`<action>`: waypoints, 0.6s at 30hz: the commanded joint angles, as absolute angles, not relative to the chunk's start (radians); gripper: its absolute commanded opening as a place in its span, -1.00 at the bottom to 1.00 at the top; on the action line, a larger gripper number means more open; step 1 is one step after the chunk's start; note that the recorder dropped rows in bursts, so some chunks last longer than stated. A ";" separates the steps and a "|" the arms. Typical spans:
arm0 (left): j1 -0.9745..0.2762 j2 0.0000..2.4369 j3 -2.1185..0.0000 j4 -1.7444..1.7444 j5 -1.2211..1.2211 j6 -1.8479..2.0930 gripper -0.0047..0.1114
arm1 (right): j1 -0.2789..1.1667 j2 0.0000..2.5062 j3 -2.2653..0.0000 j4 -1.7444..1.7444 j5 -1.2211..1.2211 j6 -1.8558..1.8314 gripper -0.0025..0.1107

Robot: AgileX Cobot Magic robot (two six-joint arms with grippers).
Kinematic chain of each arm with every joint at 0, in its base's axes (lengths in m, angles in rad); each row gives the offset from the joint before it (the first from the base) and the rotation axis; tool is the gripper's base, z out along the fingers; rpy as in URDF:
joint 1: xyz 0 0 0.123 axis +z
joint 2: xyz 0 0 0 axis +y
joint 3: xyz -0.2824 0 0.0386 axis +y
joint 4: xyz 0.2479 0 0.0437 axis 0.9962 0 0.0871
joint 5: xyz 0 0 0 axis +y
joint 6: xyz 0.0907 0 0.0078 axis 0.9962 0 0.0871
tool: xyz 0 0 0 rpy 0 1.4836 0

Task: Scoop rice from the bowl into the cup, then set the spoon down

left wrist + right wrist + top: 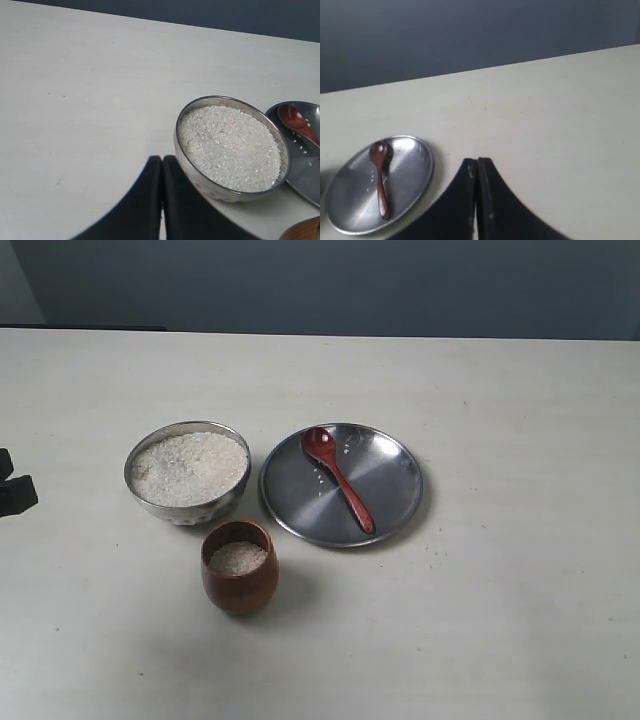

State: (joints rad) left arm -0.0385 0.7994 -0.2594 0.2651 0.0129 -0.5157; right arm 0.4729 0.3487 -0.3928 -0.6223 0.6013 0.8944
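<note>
The spoon (338, 478) lies flat on the steel plate (400, 480), which probably keeps stray grains off the table (500, 620). Rice (238, 558) sits in the cup (240, 592), just beside the full bowl (190, 508). The left gripper (161, 162) and right gripper (476, 164) are clenched on nothing.
</note>
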 commanded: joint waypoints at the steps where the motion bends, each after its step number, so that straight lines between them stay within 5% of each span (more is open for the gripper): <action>1: -0.044 0.803 -0.266 0.266 0.008 -0.515 -0.91 | 0.402 0.279 -0.384 -0.570 0.582 0.892 -0.95; 18: -0.044 0.803 -0.266 0.266 0.008 -0.515 -0.91 | 0.343 0.185 -0.320 -0.525 0.375 0.890 -0.95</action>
